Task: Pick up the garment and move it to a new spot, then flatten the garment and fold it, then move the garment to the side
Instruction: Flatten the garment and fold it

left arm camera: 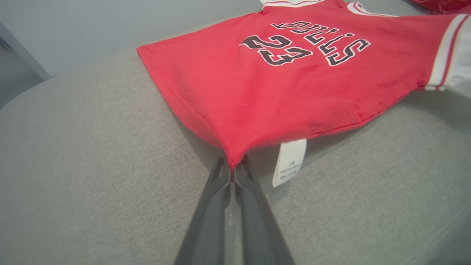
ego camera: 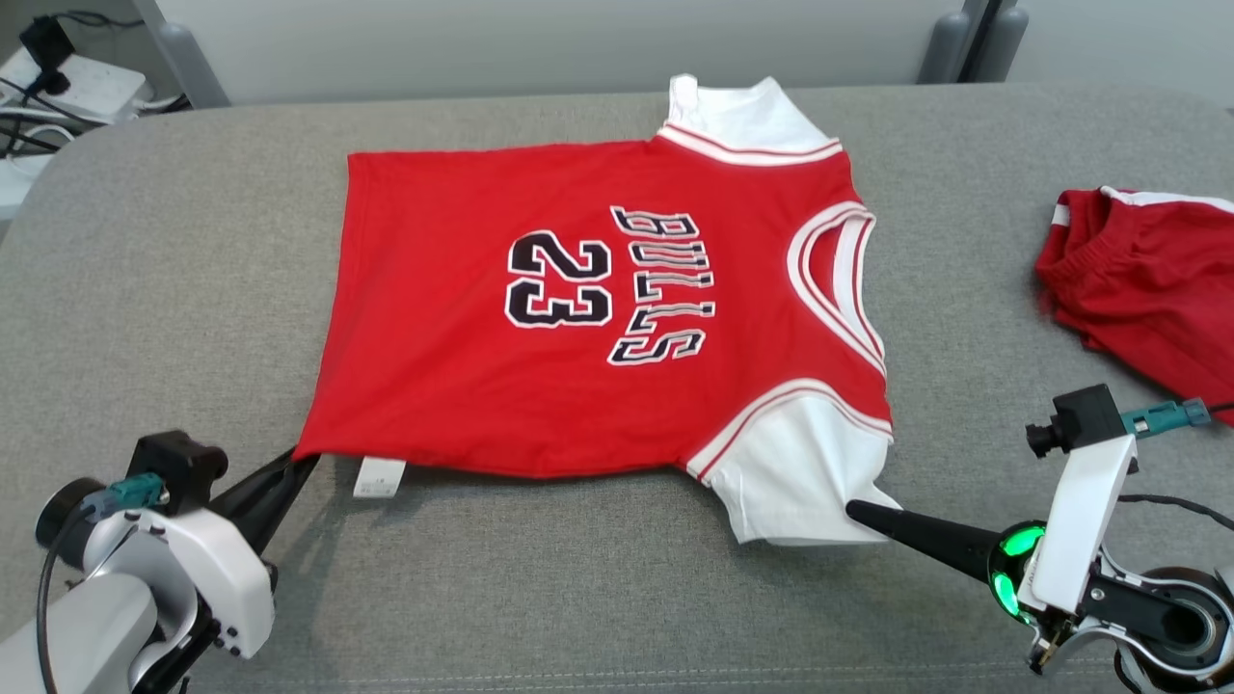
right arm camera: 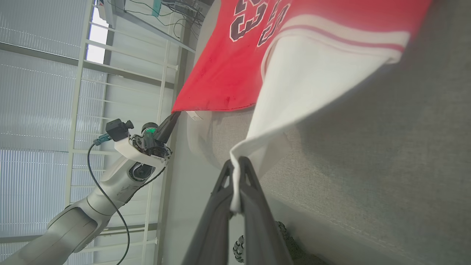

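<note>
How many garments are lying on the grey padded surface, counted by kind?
Red Bulls jersey: 1
Red shorts: 1
Total: 2

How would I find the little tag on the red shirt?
Start at the grey table, where a red jersey lies spread out. Follow its near edge to the corner pinched by the left gripper; the tag pokes out beside it. It is a tiny white rectangle with print, much smaller than the white sleeves.
</note>
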Motion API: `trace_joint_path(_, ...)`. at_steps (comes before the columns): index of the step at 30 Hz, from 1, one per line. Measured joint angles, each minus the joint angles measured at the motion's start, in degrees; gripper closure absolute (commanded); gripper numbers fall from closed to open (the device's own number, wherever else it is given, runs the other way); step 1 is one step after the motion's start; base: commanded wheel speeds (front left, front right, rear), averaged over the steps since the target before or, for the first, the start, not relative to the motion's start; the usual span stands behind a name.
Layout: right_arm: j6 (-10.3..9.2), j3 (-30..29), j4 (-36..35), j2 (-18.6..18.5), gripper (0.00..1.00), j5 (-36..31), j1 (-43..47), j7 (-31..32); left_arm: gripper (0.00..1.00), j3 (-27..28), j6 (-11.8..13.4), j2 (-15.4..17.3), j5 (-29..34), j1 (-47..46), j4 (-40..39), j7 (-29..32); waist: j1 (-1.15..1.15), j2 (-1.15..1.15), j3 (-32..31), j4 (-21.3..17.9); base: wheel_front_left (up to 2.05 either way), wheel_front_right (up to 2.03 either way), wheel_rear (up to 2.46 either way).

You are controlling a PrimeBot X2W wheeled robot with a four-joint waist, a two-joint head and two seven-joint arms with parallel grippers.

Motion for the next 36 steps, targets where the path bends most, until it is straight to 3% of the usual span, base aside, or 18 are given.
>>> trace_joint_path(23,0.0,-3.7,-4.0,1.9,1.0,-4.9,5.9,3.4,1.0,-2.6,0.0,0.0,2.9,2.7,7.4,0.0,0.0,0.0,-0.6,0.3,0.0,0.0,0.0)
trace_joint_path(24,0.0,-3.6,-4.0,1.9,0.2,-6.0,5.9,3.3,0.79,-2.7,0.0,-0.1,2.9,2.6,8.0,0.0,0.0,0.0,-0.4,0.4,0.0,0.0,0.0)
trace_joint_path(25,0.0,-3.5,-4.0,1.9,0.0,-6.9,5.9,3.3,0.35,-2.8,0.0,-0.3,2.9,2.6,8.5,0.0,0.0,0.0,-0.3,0.4,0.0,0.0,0.0)
trace_joint_path(26,0.0,-3.5,-3.9,2.0,0.0,-7.3,5.9,3.4,0.0,-2.8,0.0,-0.5,2.9,2.6,9.2,0.0,0.0,0.0,-0.3,0.5,0.0,0.0,0.0)
trace_joint_path(34,0.0,-6.4,-6.3,1.7,0.0,-8.5,5.9,2.8,0.0,0.1,0.0,-1.9,2.8,2.4,12.2,0.0,0.0,0.0,-0.6,1.1,0.0,0.0,0.0)
trace_joint_path(36,0.0,-8.0,-7.2,1.7,0.0,-10.2,5.9,0.1,0.0,2.3,0.1,-2.0,2.8,2.4,12.0,0.0,0.0,0.0,-0.8,1.4,0.0,0.0,0.0)
